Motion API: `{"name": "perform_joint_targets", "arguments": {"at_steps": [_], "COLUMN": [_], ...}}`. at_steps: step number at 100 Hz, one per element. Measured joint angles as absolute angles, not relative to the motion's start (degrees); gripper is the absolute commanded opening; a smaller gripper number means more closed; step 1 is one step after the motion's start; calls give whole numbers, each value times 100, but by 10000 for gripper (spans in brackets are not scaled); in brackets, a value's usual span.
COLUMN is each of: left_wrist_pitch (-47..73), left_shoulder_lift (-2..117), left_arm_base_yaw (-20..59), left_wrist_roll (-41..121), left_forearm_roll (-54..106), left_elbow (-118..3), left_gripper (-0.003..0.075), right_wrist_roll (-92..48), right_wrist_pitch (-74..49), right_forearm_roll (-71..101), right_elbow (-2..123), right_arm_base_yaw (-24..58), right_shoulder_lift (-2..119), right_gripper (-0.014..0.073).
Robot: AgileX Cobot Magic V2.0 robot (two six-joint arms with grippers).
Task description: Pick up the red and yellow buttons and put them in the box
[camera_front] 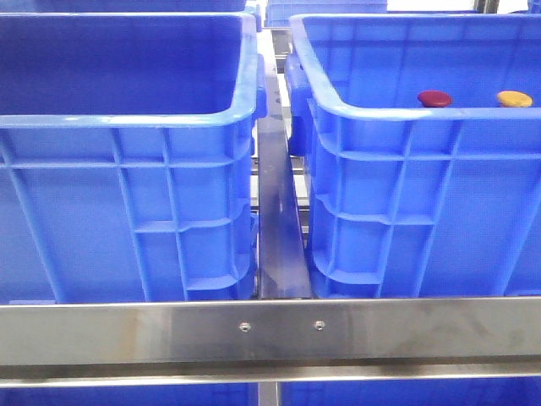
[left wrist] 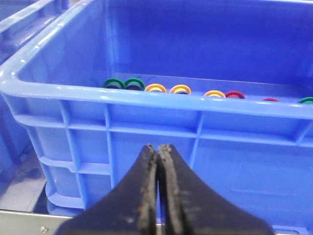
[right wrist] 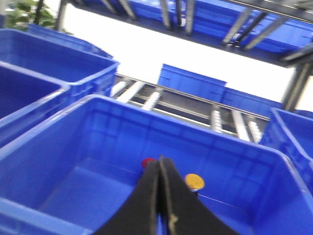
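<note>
A dark red button (camera_front: 434,99) and an orange-yellow button (camera_front: 515,99) lie side by side inside the right blue crate (camera_front: 406,114). The right wrist view shows the same crate (right wrist: 58,147) from above, with the yellow button (right wrist: 194,181) in plain sight and the red button (right wrist: 146,163) partly hidden behind my fingers. My right gripper (right wrist: 160,159) is shut and empty, above that crate's near side. My left gripper (left wrist: 159,147) is shut and empty, outside the ribbed front wall of a blue crate (left wrist: 146,105). Neither gripper shows in the front view.
The left blue crate (camera_front: 127,118) stands beside the right one, with a narrow metal gap (camera_front: 275,211) between them. Several green, yellow and red rings (left wrist: 156,88) lie behind the rim in the left wrist view. A steel rail (camera_front: 270,334) runs along the front. More blue crates stand behind.
</note>
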State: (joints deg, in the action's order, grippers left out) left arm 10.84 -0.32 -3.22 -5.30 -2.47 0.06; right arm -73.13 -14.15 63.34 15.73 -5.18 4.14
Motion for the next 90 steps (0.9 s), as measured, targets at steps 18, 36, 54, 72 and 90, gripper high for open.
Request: {"name": "perform_joint_targets", "arguments": {"at_steps": [18,36,54,72,90], "left_wrist_pitch": [1084,1084,1084,1084,1084], "left_shoulder_lift": [-32,-32,-32,-32,-32], "left_arm_base_yaw": [-322,-322,-322,-322,-322], "left_wrist_roll": [-530,-530,-530,-530,-530], "left_forearm_roll": [-247,-247,-247,-247,-247], "left_elbow": [6,6,6,6,6], "left_gripper": [-20,-20,-20,-20,-20], "right_wrist_roll": [-5873,-2438,-323,0,41], "right_wrist_pitch": [-620,-37,566,545,0], "right_forearm_roll": [5107,2026,238,-43,-124], "right_elbow": [1397,1102,562,-68,-167], "right_arm_base_yaw": [-135,82,82,-10,-97], "right_shoulder_lift": [414,414,414,84,-53], "right_gripper": [-68,-68,-68,-68,-68]}}
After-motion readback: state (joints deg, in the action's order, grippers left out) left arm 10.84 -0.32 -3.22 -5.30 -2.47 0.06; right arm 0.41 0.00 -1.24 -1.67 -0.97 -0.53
